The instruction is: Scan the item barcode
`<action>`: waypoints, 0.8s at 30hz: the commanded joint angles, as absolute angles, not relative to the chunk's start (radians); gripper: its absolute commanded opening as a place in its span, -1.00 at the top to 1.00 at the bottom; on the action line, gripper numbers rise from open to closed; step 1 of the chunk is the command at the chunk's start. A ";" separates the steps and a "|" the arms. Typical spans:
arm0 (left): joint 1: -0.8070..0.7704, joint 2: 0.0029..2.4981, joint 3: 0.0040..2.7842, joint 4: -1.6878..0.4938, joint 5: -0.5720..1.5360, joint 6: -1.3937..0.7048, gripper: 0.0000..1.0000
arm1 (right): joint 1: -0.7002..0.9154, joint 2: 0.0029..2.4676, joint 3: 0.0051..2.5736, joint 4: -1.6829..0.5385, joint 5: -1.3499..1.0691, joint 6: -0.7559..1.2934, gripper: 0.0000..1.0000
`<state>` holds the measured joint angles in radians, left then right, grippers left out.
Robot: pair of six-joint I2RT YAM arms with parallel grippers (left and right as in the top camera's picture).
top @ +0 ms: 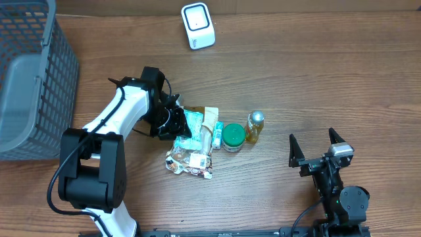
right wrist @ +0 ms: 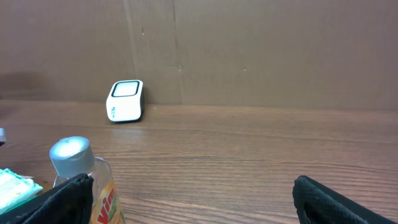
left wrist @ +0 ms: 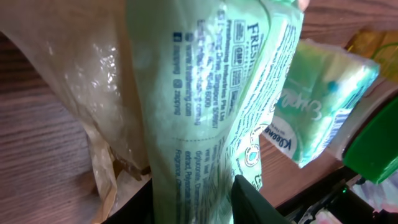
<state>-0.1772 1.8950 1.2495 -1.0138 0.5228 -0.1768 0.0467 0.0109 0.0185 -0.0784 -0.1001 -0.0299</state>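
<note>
Releasing the pale green plastic packet point(left wrist: 199, 106) from the left end effector point(top: 171, 120) matters; grip unclear; right end effector point(top: 311, 138) gapes.

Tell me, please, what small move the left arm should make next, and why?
Probably open the left tool and back away from the green packet. In the wrist view the packet stands between its fingers, with no firm grip evident. The scanner sits far off across the table, but the packet is being let go and left on the bag.

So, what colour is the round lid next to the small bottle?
The round lid is green; the overhead view shows it best.
</note>
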 commanded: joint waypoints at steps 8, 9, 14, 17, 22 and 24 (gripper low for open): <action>-0.165 1.830 1.261 -1.043 0.456 -0.135 0.23 | 0.044 0.003 0.008 -0.075 -0.099 -0.035 -1.00; -0.162 1.820 1.265 -1.043 0.456 -0.135 0.20 | 0.044 0.003 0.008 -0.074 -0.099 -0.035 -1.00; -0.157 1.762 1.280 -1.060 0.406 -0.135 0.01 | 0.044 0.003 0.008 -0.075 -0.099 -0.035 -1.00; -0.157 1.737 1.292 -1.084 0.352 -0.135 -0.01 | 0.044 0.003 0.008 -0.074 -0.099 -0.035 -1.00; -0.157 1.715 1.323 -1.115 0.226 -0.168 -0.07 | 0.044 0.003 0.008 -0.074 -0.099 -0.035 -1.00; -0.157 1.715 1.328 -1.111 0.130 -0.216 -0.10 | 0.044 0.003 0.008 -0.074 -0.099 -0.035 -1.00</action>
